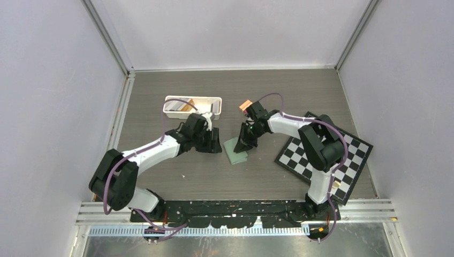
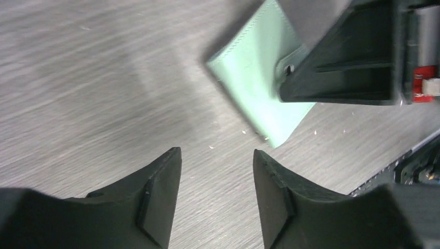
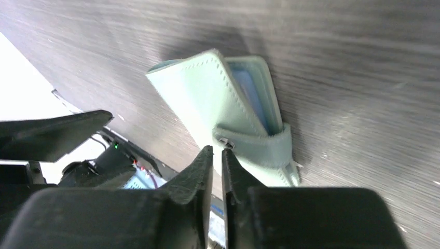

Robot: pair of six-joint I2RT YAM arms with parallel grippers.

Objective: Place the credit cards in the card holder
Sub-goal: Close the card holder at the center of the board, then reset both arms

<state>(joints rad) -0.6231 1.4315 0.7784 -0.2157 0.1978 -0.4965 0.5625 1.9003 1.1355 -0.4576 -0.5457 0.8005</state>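
Card holder (image 1: 234, 154) lies on the dark wood-grain table (image 1: 214, 182), about mid-table, between your two grippers. The right wrist view shows it as sage green and partly folded. One flap is lifted off the other, with the blue-grey inner pockets (image 3: 248, 85) showing in the gap. Its clasp tab (image 3: 259, 148) wraps round the right edge.

Your right gripper (image 3: 218, 150) is down on the holder, its tips right at the snap end of that tab. The jaws stand almost together with only a thin slit between them. You cannot tell from these views whether they pinch the tab or merely touch it. From the left wrist view, one dark finger of that gripper covers the holder's far corner beside the snap.

Your left gripper (image 2: 215, 153) hovers just to the left of the holder and is not touching it. Its jaws are parted, with bare tabletop between them and nothing in their grasp.

Credit cards (image 1: 181, 106) sit further back, the gold-tan ones leaning inside the long white tray (image 1: 217, 104) behind your left gripper. You cannot make out how many there are.

An orange-and-red packet (image 1: 246, 105) sits just right of the tray, behind the right arm's wrist. A checkered board (image 1: 348, 160) lies at an angle on the right side of the table, partly under the right arm.
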